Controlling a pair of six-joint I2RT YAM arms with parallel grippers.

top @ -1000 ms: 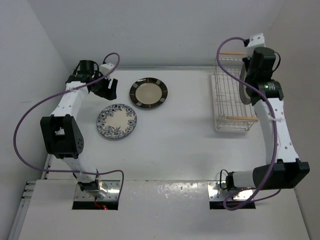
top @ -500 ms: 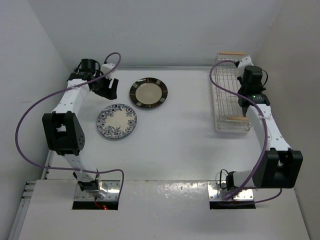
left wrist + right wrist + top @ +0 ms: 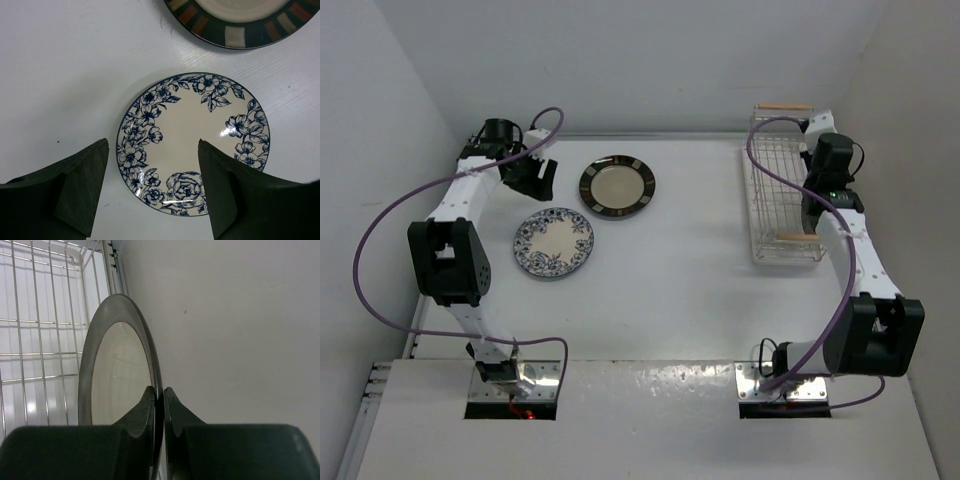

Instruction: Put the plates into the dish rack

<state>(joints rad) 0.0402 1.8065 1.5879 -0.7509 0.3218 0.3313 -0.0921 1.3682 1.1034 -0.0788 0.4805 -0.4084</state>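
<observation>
While the right gripper is clamped on the rim of the dark-rimmed plate, that plate stands on edge and runs straight out from the fingers, its cream face turned toward the rack. The rack's wires fill the wrist view to the plate's left and a bare white surface lies to its right, so the plate sits at the rack's right-hand long wall. Whether it is inside that wall or touching a wire I cannot tell. Lowering it, I judge, depends on keeping its edge in line with a slot. Well apart, the left gripper hangs wide open and empty above the floral plate, which lies flat on the table near the striped plate.
</observation>
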